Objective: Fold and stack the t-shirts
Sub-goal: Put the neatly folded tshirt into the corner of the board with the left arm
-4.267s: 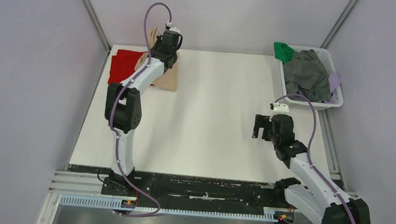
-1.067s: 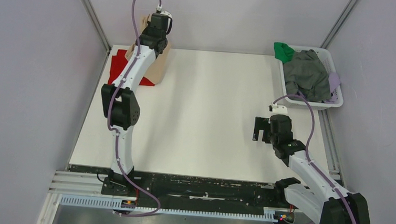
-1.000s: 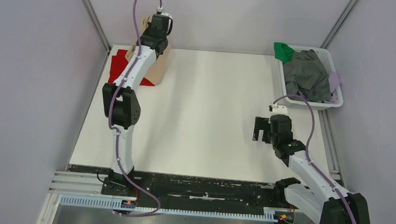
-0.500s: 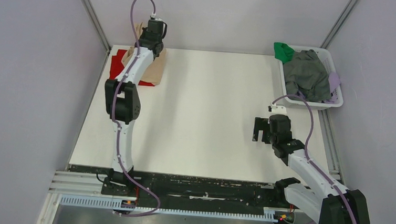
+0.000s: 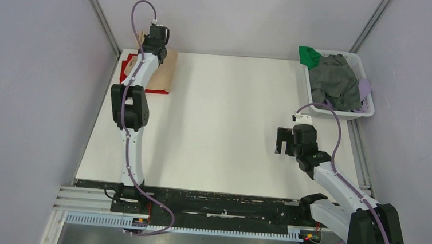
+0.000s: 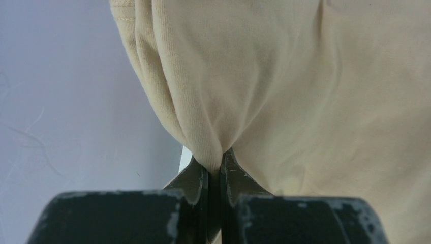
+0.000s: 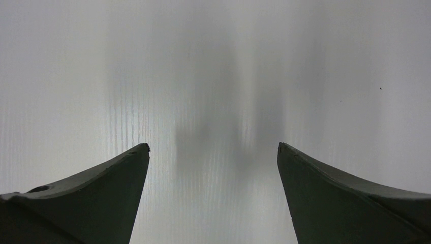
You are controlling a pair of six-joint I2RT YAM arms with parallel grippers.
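The beige t-shirt (image 5: 162,72) lies folded at the far left corner of the table, on top of the red t-shirt (image 5: 126,70), of which only strips show at its left and along its near edge. My left gripper (image 5: 154,47) is at the beige shirt's far edge, shut on a fold of it. In the left wrist view the jaws (image 6: 214,161) pinch the beige cloth (image 6: 284,86) tight. My right gripper (image 5: 284,141) is open and empty over the bare table at the right; the right wrist view (image 7: 213,150) shows only white table between its fingers.
A white basket (image 5: 365,112) at the far right holds a grey garment (image 5: 335,80), a green one (image 5: 308,55) and a lilac piece (image 5: 365,86). Metal frame posts and grey walls stand close behind the left gripper.
My left gripper has carried the beige shirt leftward and toward the far corner, so it now covers most of the red shirt. The right arm has stayed nearly still.
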